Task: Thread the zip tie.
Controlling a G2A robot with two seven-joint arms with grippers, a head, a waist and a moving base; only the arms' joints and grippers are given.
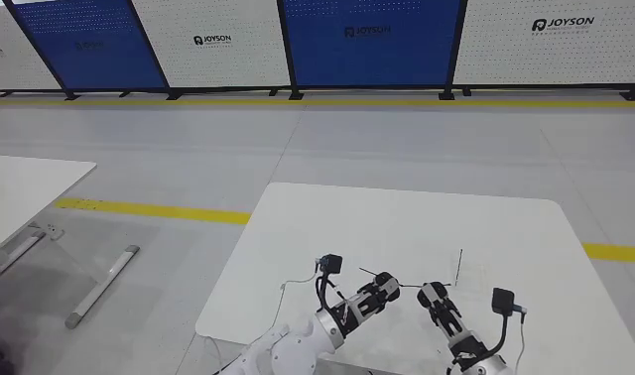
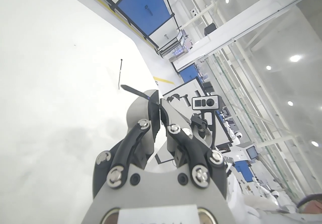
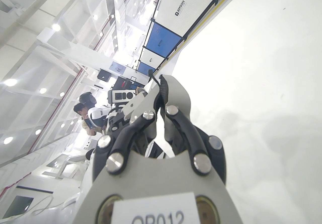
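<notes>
A: Looking at the left gripper [image 2: 159,105], what does it hold?

B: Its fingers are pressed together on a black zip tie [image 2: 133,90]. The tapered tip sticks out past them, above the white table [image 1: 397,226].

A: And the right gripper [image 3: 161,85]?

B: Clamped as well, on a thin black strip that pokes out beyond its fingertips. The top view shows a fine dark line running between the two grippers, so it looks like the same tie. It is held off the table close to the near edge, about midway across.

A: Anything else on the table?

B: A spare zip tie [image 1: 458,266] lies flat just right of the right gripper. It points toward the far side and is apart from both grippers.
</notes>
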